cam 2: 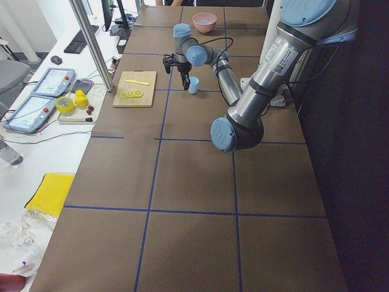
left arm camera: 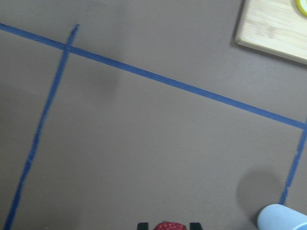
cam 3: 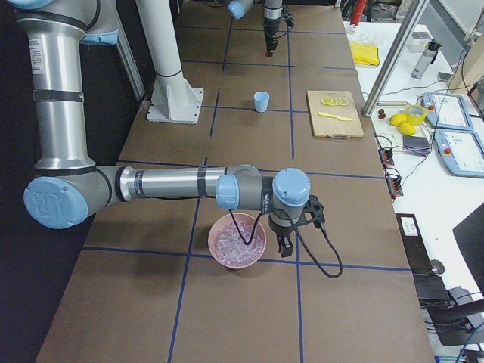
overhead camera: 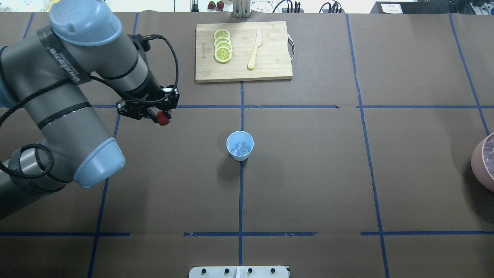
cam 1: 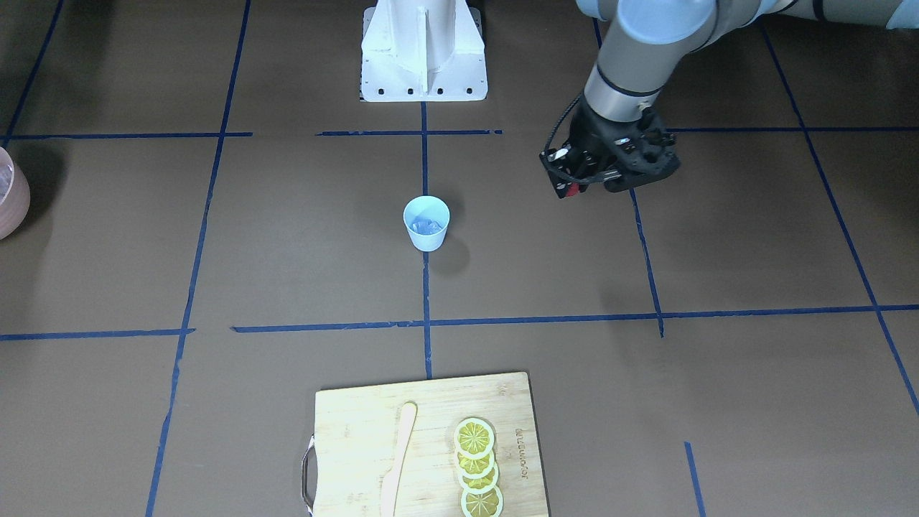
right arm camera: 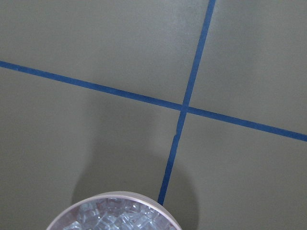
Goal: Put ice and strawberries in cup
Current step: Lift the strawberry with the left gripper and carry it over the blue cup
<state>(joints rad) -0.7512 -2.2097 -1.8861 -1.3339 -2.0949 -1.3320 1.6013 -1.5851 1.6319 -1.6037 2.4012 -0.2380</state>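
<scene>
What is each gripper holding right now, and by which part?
The left gripper pinches the strawberry by its sides; the right gripper is open and holds nothing.

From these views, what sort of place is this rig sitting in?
Most likely a robotics lab set up for data collection, not a real kitchen. The brown table is gridded with blue tape, teach pendants sit beside it, and a cutting board holds lemon slices.

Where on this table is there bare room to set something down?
Bare: between the cup and the pink bowl, and the squares nearer the robot than the cup. Crowded: the cutting board, and beside the left gripper holding the strawberry.
</scene>
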